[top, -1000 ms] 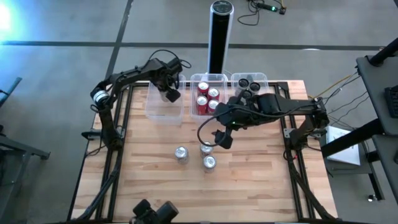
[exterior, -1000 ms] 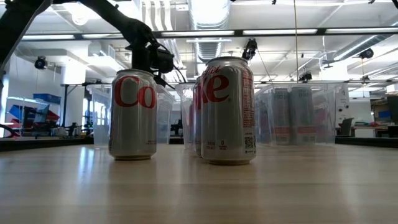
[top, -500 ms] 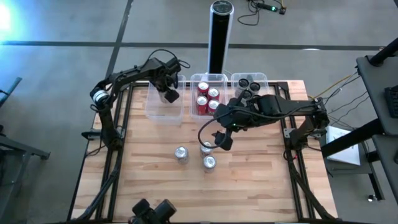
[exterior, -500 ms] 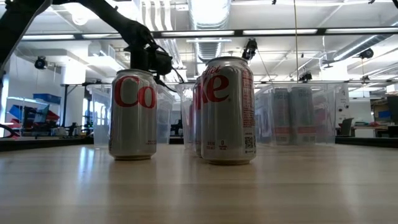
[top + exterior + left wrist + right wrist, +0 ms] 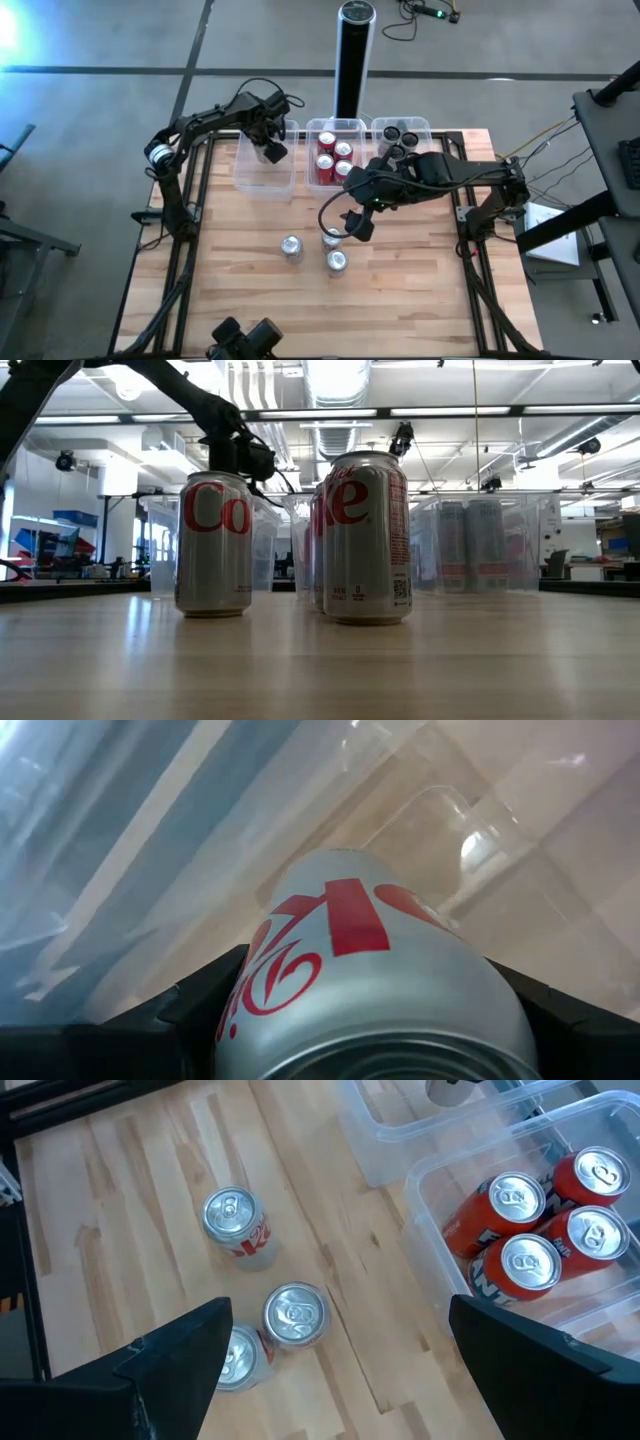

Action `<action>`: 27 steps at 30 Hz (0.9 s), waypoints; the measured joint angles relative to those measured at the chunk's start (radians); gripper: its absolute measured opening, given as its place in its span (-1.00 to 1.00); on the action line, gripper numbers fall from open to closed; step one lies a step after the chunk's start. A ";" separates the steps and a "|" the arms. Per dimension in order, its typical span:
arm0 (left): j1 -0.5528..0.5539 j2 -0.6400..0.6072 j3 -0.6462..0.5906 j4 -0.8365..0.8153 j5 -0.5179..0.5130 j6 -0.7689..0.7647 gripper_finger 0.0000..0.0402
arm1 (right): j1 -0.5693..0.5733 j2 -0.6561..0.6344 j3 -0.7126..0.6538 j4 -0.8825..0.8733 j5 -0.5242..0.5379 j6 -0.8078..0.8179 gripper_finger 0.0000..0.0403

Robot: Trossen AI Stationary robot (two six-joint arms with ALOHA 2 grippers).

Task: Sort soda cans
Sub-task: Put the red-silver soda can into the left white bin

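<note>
I should lower my left claw slowly and let go only once its silver can, held tight between the fingers, sits flat in the clear bin. My right claw, wide open and empty, hangs beside three silver cans near that bin.

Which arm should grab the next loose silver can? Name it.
Right. Its open hand hovers beside the three silver cans on the table; the left hand holds a silver can over the left bin.

Grey concrete floor, ceiling striplights
</note>
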 joint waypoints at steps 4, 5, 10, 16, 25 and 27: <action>-0.001 0.000 0.000 0.001 -0.033 0.000 0.43 | 0.001 0.000 0.000 0.000 0.000 0.000 0.83; 0.000 0.000 0.000 -0.001 -0.035 0.000 0.43 | 0.002 0.000 0.000 0.000 0.000 0.001 0.83; 0.012 0.015 0.000 -0.020 -0.034 -0.004 0.44 | 0.006 0.000 0.000 0.000 0.000 0.001 0.83; 0.014 0.058 0.002 -0.022 -0.019 -0.011 0.44 | 0.009 0.000 0.000 0.000 -0.001 0.013 0.83; 0.012 0.061 0.003 -0.015 -0.022 -0.006 0.44 | 0.011 0.000 0.000 0.000 0.000 0.009 0.83; 0.012 0.061 0.003 -0.014 -0.021 -0.003 0.44 | 0.011 0.000 0.000 0.000 0.000 0.002 0.83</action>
